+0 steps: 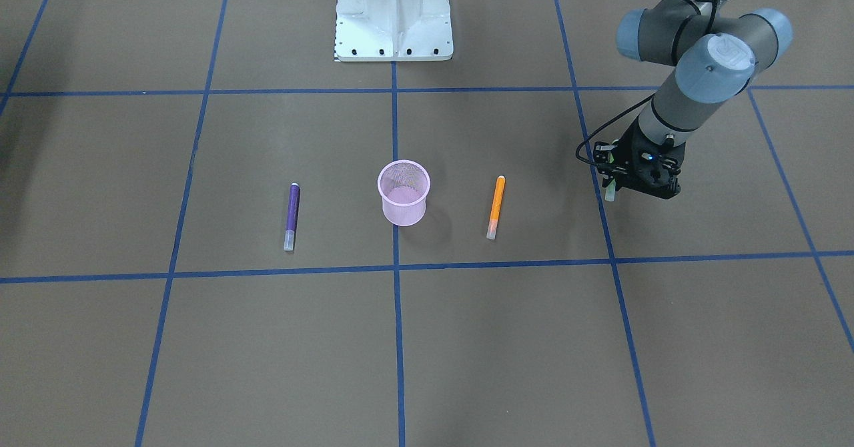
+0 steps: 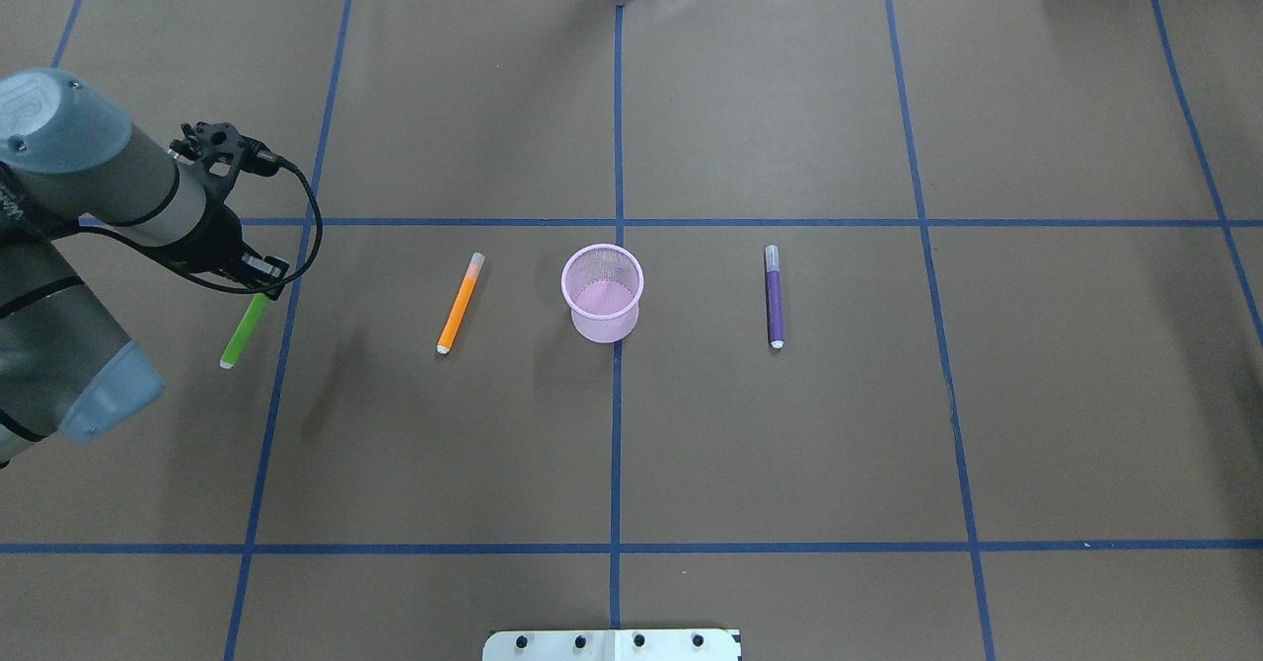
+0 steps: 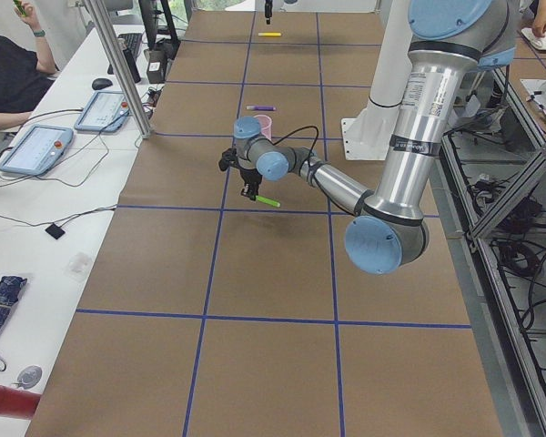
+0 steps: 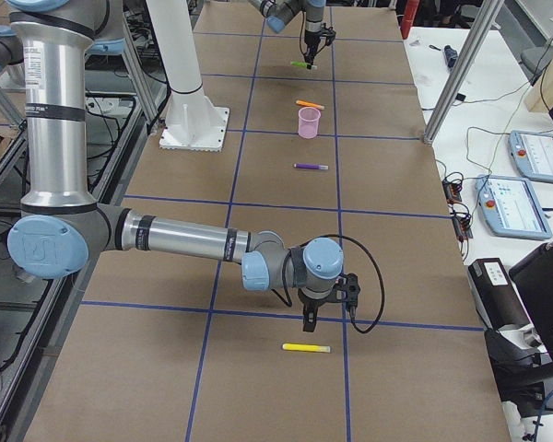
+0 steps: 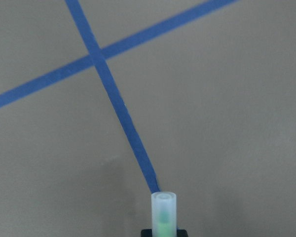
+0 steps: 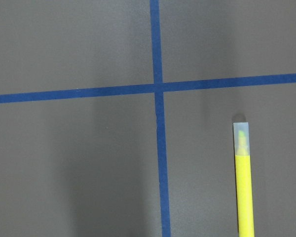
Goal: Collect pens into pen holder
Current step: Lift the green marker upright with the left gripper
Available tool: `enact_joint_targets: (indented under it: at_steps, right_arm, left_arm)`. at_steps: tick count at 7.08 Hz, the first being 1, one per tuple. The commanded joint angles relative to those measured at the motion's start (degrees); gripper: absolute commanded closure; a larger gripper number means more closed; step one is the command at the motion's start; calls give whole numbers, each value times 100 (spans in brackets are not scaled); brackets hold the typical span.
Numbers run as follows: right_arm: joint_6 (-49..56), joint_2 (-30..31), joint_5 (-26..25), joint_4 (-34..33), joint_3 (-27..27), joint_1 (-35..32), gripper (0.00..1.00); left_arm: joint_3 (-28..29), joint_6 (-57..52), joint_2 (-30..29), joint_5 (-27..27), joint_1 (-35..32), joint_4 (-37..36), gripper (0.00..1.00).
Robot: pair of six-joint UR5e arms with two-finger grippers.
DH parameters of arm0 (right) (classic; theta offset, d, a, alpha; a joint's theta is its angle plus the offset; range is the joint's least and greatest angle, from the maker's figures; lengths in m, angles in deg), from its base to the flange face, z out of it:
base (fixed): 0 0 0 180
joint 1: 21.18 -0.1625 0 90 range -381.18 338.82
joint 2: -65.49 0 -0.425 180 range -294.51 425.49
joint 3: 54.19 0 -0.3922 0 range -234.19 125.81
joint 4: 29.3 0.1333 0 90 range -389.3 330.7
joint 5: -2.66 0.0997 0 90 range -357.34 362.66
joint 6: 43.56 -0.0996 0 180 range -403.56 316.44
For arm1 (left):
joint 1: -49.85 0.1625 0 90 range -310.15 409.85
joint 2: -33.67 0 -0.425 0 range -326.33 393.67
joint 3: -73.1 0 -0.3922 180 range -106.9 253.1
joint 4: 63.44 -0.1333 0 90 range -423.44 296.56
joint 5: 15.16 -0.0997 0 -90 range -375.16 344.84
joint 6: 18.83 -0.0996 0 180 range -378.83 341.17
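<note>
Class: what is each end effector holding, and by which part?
The left end effector grips the green pen near its pale cap end. The yellow pen lies free near the right end effector.

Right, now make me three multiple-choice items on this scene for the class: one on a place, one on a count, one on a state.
1. On which side of the cup does the orange pen lie?
A. the robot's left
B. the robot's right
C. inside it

2. How many pens are in the cup?
A. two
B. one
C. none

3. The green pen is
A. lying loose beside the cup
B. gripped in the left hand
C. standing in the cup

Key:
1 A: in the overhead view it lies left of the cup.
2 C: the mesh cup shows only its bare bottom.
3 B: the pen sticks out from the shut hand, far from the cup.
</note>
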Motion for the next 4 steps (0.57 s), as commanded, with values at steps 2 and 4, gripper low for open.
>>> enact_joint_targets:
  at_steps: [2, 4]
  right_arm:
    - [353, 74, -251, 344, -367, 13, 0]
    - [417, -74, -251, 1126, -1148, 22, 1]
  left_arm:
    - [-38, 237, -350, 5, -103, -103, 100]
    - [-38, 246, -509, -3, -103, -217, 100]
